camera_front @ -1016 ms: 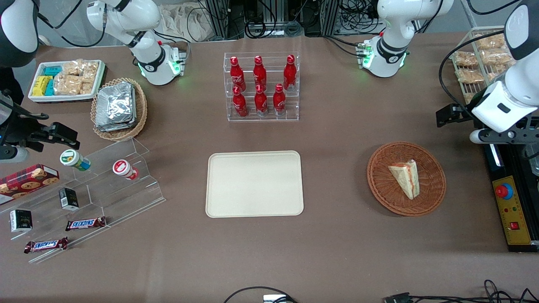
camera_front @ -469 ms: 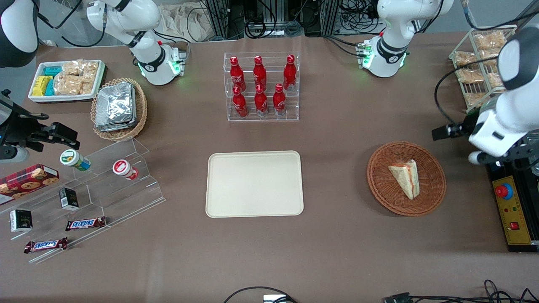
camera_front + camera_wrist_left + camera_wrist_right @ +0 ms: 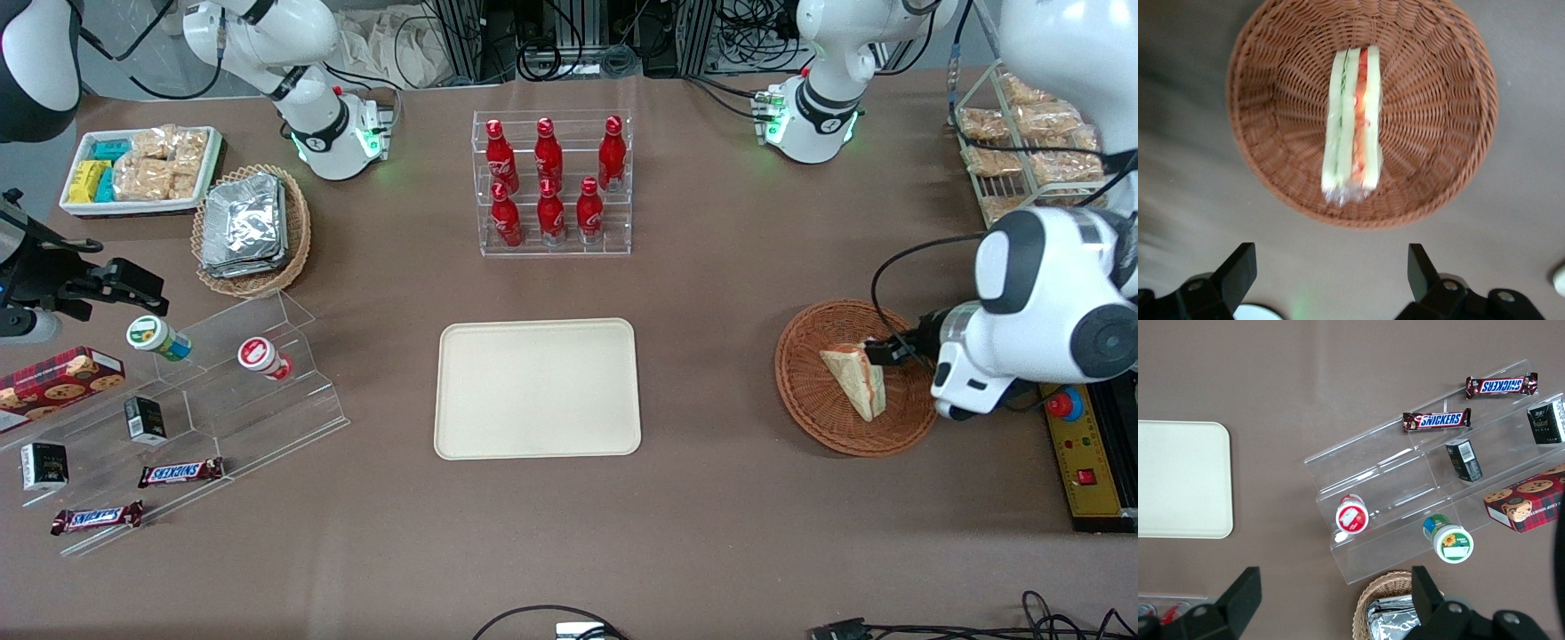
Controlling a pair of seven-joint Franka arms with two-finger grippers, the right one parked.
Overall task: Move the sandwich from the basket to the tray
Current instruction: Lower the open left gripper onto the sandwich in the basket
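— Where is the sandwich [image 3: 1353, 127] sitting?
— It is lying in the basket [image 3: 1271, 80], well apart from the tray [image 3: 537, 388].
— And the gripper [image 3: 1331, 267]?
— It is hovering above the basket, fingers [image 3: 1239, 265] spread wide, gripping nothing.

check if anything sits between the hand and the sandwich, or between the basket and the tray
Nothing visible does. The open hand hangs above the wrapped triangular sandwich in the round reddish-brown wicker basket, with only air between. Bare brown tablecloth separates the basket from the cream-beige rectangular tray.
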